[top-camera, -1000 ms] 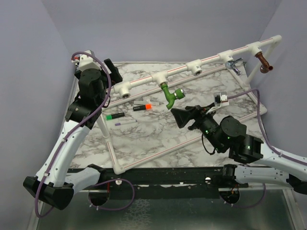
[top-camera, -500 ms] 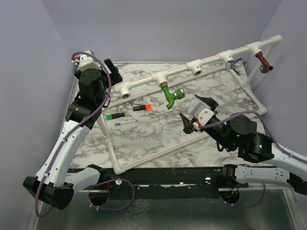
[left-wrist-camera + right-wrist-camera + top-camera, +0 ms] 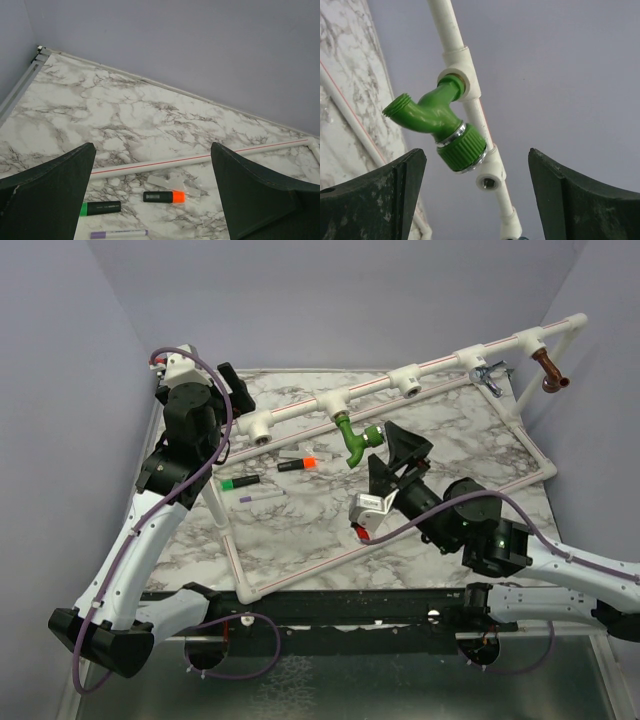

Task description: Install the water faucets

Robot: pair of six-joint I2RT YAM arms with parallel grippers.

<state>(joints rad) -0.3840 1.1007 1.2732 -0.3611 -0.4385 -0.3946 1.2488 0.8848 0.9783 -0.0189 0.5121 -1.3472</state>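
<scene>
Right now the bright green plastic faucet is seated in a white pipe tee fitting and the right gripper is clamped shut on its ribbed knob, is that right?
Not quite. The bright green plastic faucet is seated in the white pipe tee fitting, but the right gripper is open, its fingers apart and not touching the faucet. The right wrist view shows it.

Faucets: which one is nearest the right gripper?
The green faucet, facing the right gripper; the chrome faucet and copper faucet sit farther along the pipe.

Plain lavender walls (image 3: pixel 350 300) enclose a white, grey-veined marble tabletop (image 3: pixel 300 530).
</scene>
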